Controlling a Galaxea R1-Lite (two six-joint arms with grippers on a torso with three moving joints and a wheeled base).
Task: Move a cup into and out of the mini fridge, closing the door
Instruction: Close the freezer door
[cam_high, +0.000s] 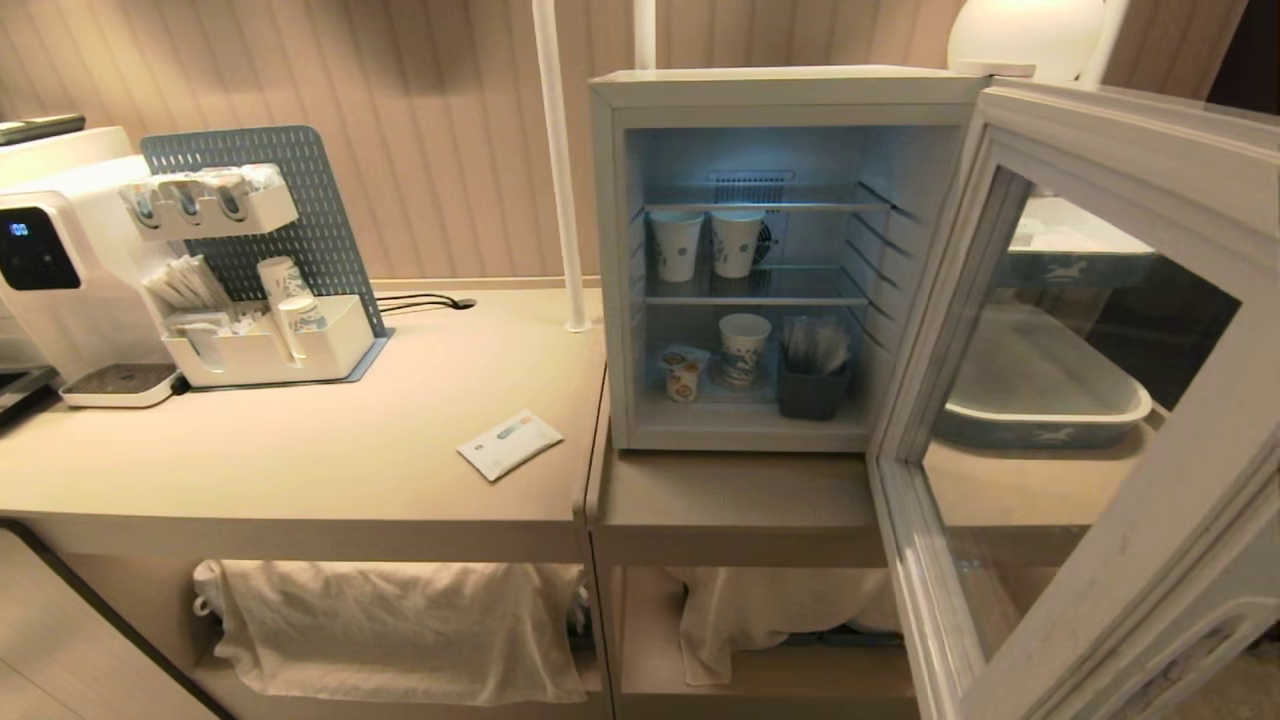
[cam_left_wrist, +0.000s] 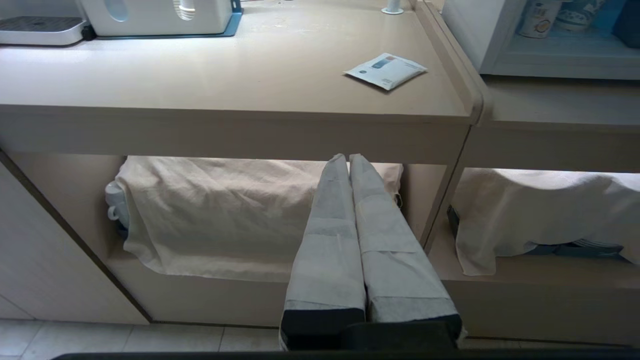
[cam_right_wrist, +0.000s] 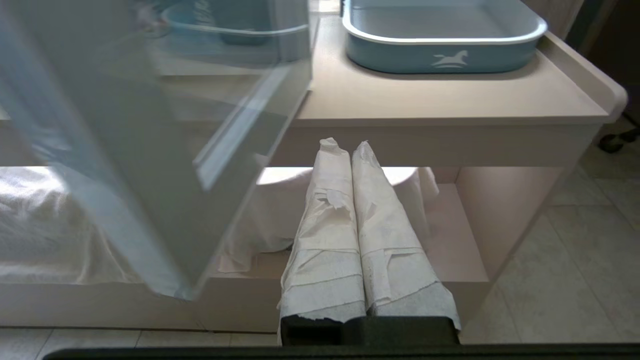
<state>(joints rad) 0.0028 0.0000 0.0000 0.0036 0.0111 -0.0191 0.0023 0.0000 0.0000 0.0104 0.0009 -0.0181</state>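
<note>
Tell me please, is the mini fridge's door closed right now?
No, the door stands swung wide open, exposing the mini fridge shelves.

Counter (cam_high: 300, 470) looked like smooth matt beige laminate, fridge door (cam_high: 1100, 400) had glossy glass, wrinkly white cloth (cam_high: 400, 620) sat underneath.

The door (cam_high: 1090, 400) stands swung wide, leaving the mini fridge (cam_high: 780, 90) mouth open from the front. On its floor, the cup (cam_high: 682, 378) sits at the left, crowded by a paper cup (cam_high: 744, 348) and dark holder (cam_high: 812, 385). The surface (cam_high: 300, 450) ahead holds a coffee machine, a cup organizer and a flat packet (cam_high: 510, 443).
</note>
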